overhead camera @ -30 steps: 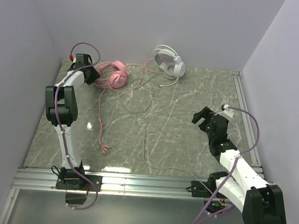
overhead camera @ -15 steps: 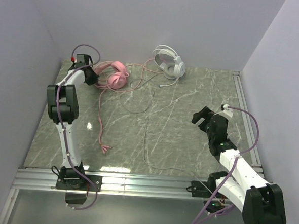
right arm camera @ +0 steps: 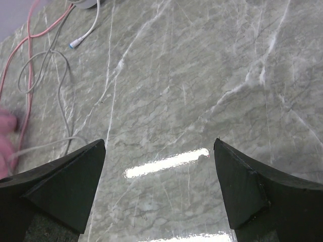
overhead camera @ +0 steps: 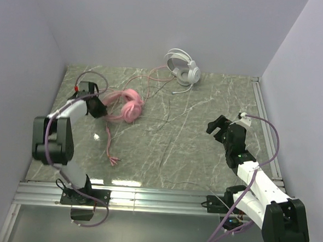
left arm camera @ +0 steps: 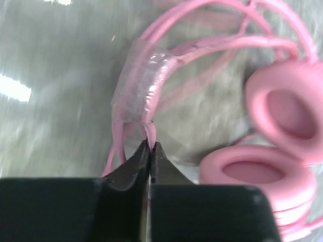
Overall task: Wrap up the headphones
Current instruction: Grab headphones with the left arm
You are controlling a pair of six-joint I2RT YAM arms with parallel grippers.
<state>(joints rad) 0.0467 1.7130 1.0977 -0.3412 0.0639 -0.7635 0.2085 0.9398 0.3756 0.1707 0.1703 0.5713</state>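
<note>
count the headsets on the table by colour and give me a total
pink headset: 1
white headset: 1
total: 2

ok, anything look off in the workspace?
Nothing looks damaged. Both cables lie loose: the pink cable trails from the pink headphones toward the arms' side, and the white cable sprawls from the white headphones at the back. The left gripper is shut on the pink headband, which carries crinkled clear film.
</note>
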